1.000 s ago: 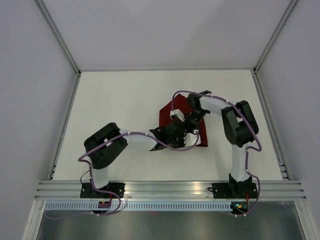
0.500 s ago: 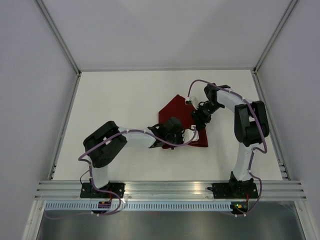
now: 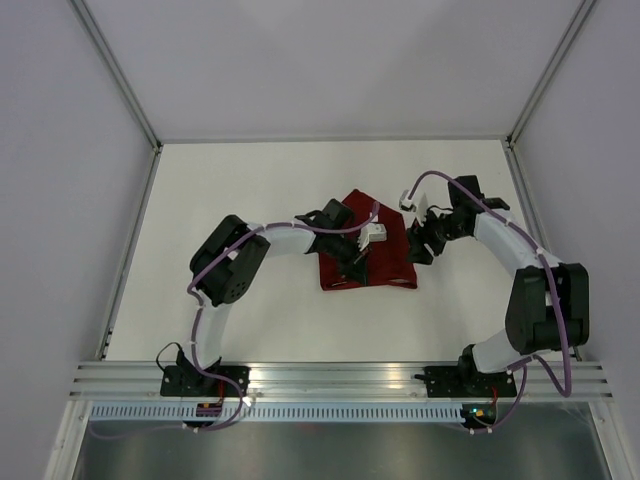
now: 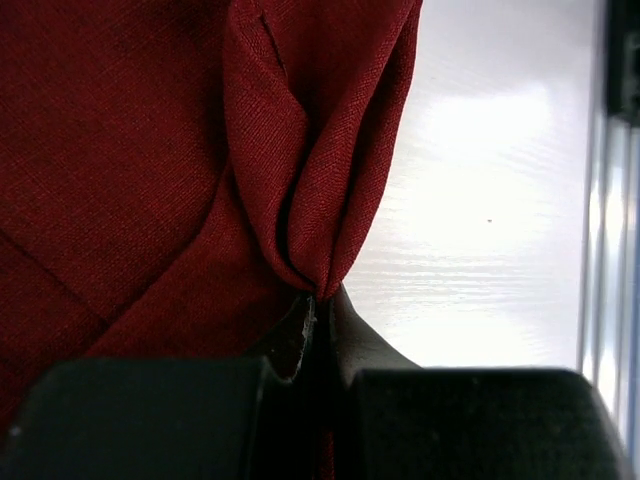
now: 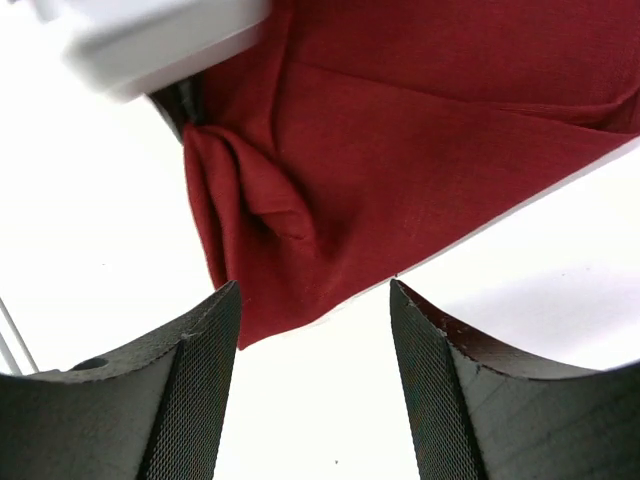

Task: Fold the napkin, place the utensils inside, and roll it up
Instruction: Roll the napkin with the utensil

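The dark red napkin (image 3: 388, 266) lies rumpled and partly folded at the middle of the white table. My left gripper (image 3: 357, 264) reaches over it from the far left and is shut on a pinched fold of the cloth (image 4: 318, 296), which bunches up from the jaws. The napkin (image 4: 140, 150) fills the left part of that view. My right gripper (image 3: 419, 247) is open and empty, just off the napkin's right edge; a napkin corner (image 5: 300, 290) lies just ahead of its fingers (image 5: 200, 380). The utensil is not visible in any view.
The left wrist's white camera housing (image 5: 150, 40) sits close in front of the right gripper. Metal frame rails run along the table's left (image 3: 130, 250) and right (image 3: 535, 240) edges, with a rail (image 3: 340, 378) at the near edge by the arm bases.
My left arm turned its gripper almost on the spot, holding the cloth. My right gripper drew back right, off the napkin. The napkin changed shape.
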### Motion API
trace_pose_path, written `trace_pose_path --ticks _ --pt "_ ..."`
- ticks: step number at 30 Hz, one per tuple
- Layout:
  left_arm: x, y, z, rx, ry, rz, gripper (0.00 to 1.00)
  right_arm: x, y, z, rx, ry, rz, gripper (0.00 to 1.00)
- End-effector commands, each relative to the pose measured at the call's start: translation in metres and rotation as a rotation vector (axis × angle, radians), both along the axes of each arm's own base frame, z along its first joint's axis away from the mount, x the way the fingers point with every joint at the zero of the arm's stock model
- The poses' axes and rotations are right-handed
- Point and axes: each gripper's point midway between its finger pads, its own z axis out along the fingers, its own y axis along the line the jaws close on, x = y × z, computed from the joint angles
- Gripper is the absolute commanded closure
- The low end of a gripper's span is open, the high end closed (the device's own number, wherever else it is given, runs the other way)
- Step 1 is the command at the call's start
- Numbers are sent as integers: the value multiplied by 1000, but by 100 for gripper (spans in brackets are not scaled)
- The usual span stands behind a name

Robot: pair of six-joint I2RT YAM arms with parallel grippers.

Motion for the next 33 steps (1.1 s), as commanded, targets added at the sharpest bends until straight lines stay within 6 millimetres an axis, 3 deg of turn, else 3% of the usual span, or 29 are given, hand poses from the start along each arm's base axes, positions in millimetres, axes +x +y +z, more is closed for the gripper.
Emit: trace_pose_path --ticks 1,2,7,8,14,26,33 --pt "-24 10 -8 23 279 -27 98 11 9 14 23 -223 81 33" --pt "-26 9 -6 8 319 -34 98 4 10 6 4 -227 96 33" --pt "-17 14 -9 -7 438 -13 98 -14 28 4 -60 -378 192 33" --pt "-19 15 -12 -1 468 -12 98 -27 37 -2 -91 -403 232 34" --pt "-16 15 -14 -2 541 -3 98 -54 75 -3 -97 -531 345 34" --pt "-14 16 -20 11 596 6 98 -78 108 -39 -152 -569 469 36" --pt "-14 16 -20 9 603 -2 98 -71 114 -56 -202 -599 484 36"
